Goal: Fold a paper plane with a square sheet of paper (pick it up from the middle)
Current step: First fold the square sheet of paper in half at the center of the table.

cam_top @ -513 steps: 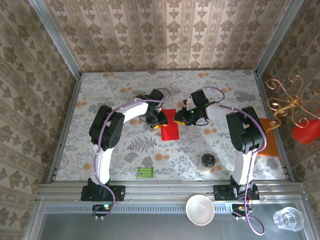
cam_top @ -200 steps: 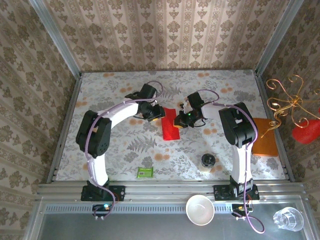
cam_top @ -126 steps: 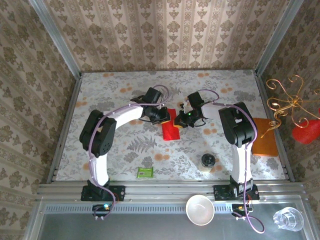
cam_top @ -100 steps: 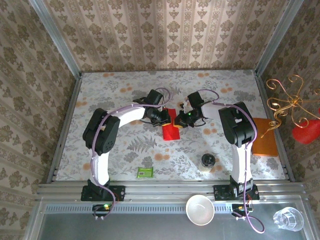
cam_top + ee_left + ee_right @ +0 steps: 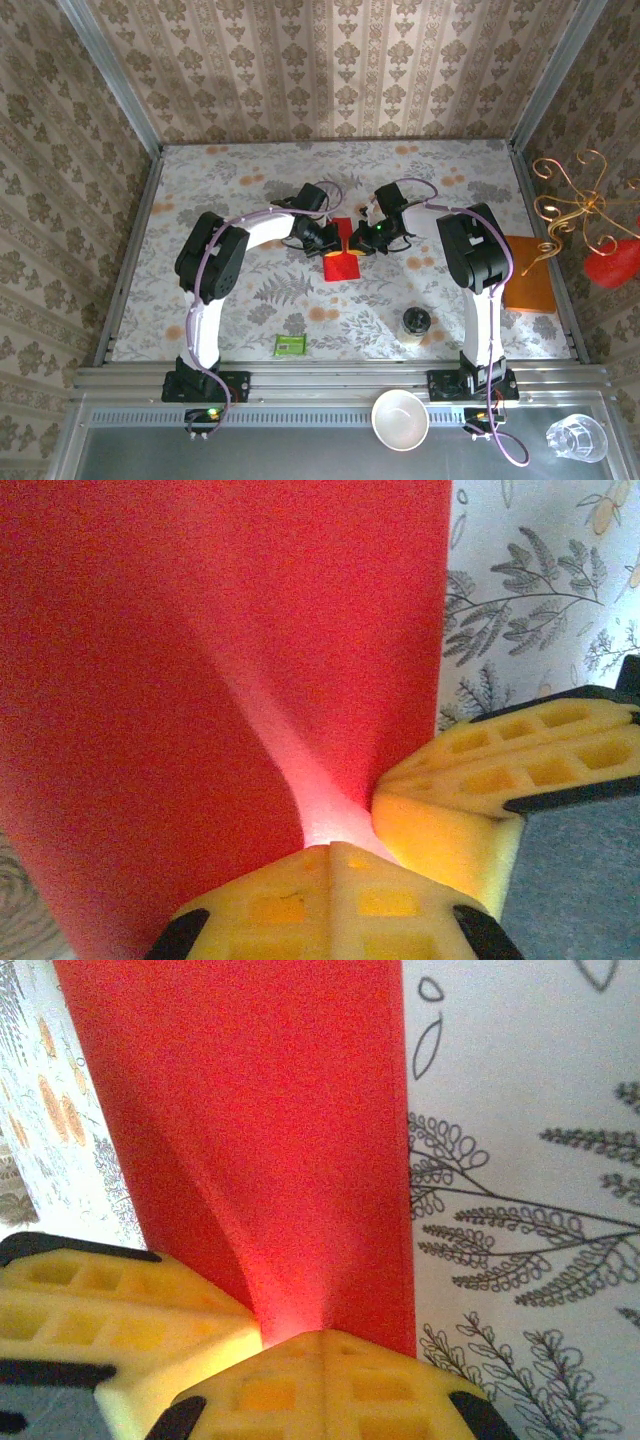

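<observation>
The paper pinched between the jaws is thin, matt red, faintly grainy, glowing translucent at the pinch. Left fingers and right fingers are matt yellow foam-like plastic with moulded square pockets. The table beyond the jaws is smooth, floral-printed, low-sheen.

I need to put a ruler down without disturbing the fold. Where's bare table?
Bare: the far strip of table along the back wall, and the left side beyond the left arm. Crowded: the centre, where left gripper and right gripper pinch the red paper.
</observation>
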Available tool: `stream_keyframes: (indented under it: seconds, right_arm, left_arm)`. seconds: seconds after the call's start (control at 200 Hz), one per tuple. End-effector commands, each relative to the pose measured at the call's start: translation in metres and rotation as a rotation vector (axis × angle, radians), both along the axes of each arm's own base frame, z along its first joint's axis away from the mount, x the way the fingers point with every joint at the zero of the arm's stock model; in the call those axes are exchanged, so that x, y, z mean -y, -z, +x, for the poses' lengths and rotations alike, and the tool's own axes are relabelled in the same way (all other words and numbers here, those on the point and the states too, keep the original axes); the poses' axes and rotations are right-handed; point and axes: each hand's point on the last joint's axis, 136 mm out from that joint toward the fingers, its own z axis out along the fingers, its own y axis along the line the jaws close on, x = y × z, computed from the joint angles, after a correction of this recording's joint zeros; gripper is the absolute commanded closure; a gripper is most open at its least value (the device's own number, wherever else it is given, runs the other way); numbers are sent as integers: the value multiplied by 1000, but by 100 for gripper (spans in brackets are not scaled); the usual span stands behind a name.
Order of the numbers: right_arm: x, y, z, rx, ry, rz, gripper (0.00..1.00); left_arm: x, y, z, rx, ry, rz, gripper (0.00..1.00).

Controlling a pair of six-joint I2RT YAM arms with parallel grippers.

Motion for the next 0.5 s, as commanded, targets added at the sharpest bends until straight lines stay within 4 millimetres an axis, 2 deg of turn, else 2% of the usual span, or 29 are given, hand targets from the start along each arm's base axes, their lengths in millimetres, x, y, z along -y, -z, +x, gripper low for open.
stream_keyframes:
  seconds: [0.0,0.215,0.41,0.43,0.495]
  right_arm:
    - [61,105,-74,-290,24,-384,95]
    - [66,107,-80,-312,25,-408,95]
    - [68,107,-81,-316,28,-422,95]
    - [68,107,-81,-315,27,-423,95]
    - [68,107,-82,-315,28,-422,95]
  left_arm:
    - [-12,15,-4,-29,18,6,94]
    - [-36,22,-3,-31,-27,-105,95]
    - [-69,29,-9,-46,-43,-46,95]
    - [-80,29,-3,-43,-69,-38,95]
    - [-92,22,1,-27,-84,-27,95]
